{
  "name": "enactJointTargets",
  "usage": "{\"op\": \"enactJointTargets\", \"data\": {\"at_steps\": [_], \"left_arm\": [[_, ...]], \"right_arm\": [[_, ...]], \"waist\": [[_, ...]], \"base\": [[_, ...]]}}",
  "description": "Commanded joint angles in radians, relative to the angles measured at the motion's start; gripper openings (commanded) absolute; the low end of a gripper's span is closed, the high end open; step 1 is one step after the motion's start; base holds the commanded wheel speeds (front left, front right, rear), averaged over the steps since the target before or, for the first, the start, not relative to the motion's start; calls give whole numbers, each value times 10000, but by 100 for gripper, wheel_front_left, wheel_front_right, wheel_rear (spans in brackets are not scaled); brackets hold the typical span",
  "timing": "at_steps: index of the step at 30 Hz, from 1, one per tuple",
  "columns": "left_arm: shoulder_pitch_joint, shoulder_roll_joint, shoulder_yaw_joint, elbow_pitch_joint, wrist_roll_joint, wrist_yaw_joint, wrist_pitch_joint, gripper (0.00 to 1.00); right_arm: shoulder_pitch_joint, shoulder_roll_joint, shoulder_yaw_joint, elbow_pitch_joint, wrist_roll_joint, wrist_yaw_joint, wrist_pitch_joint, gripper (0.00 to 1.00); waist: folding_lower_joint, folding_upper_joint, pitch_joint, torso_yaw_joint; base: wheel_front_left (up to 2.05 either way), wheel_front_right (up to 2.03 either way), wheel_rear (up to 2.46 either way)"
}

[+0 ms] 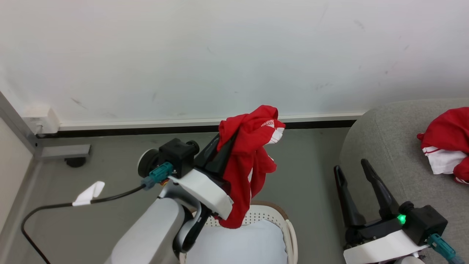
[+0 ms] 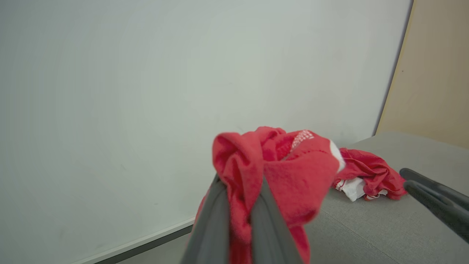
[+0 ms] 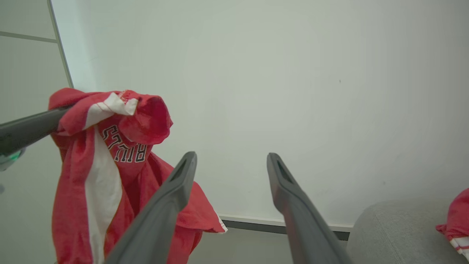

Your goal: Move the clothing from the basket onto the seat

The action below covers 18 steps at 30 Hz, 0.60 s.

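My left gripper is shut on a red garment with white trim, which hangs from its fingers above the white basket. That garment drapes over my left fingers in the left wrist view and hangs at the left in the right wrist view. Another red and white garment lies crumpled on the grey seat, also seen at the right. My right gripper stands open and empty beside the seat's rounded corner, its fingers spread wide.
A pale bluish cloth lines the basket's bottom. A white wall with a dark baseboard runs behind. A black cable with a white tag hangs from my left arm over the grey floor at the left.
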Motion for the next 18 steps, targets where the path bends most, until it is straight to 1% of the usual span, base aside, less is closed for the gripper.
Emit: {"op": "enactJointTargets", "data": {"at_steps": [1,9,14,18], "left_arm": [[126,80,29,-94,-52,46,55,0],[203,117,-36,-463,-133,125,215,0],[217,29,-165,-533,-180,116,257,0],[149,-86,-314,-569,-176,76,272,0]], "right_arm": [[33,-20,25,37,18,-22,1,100],[-53,-13,669,108,138,-22,1,100],[-240,-226,1670,226,321,-22,1,100],[-411,-245,2530,659,326,-22,1,100]], "waist": [[1,-1,-4,1],[1,-1,50,53],[1,-1,76,108],[1,-1,93,237]], "base": [[0,0,0],[0,0,0],[0,0,0],[0,0,0]]}}
